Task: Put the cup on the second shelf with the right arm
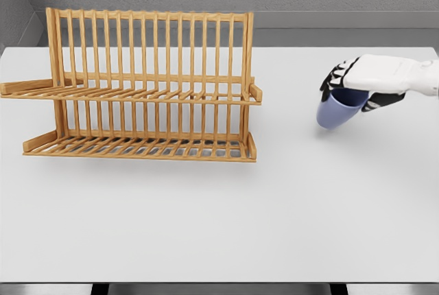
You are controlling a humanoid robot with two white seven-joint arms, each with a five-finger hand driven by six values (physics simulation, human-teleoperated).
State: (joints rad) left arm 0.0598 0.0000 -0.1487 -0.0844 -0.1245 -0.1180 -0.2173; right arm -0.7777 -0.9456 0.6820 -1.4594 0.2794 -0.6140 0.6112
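Nearest you, the white tabletop [219, 226] fills the lower half of the frame. It carries one thing only, the rack.

Moving back to mid-frame left, you have one wooden dish rack [144, 89] standing upright on the tabletop. Count two slatted shelves on it: a lower shelf [140, 147] resting near the surface, and an upper shelf [137, 94] above it, which juts out past the frame on the left. Behind both rises a back of vertical bars. Neither shelf carries anything.

At the right side of the frame, level with the upper shelf and well apart from the rack, you see one right robot hand [357, 89], white with black fingers, its arm coming in from the right edge. Its fingers are wrapped over the rim of one blue cup [339, 111], gripping it from above. The cup hangs tilted below the hand, lifted clear of the tabletop, with a faint shadow beneath it.

Only this one arm shows.
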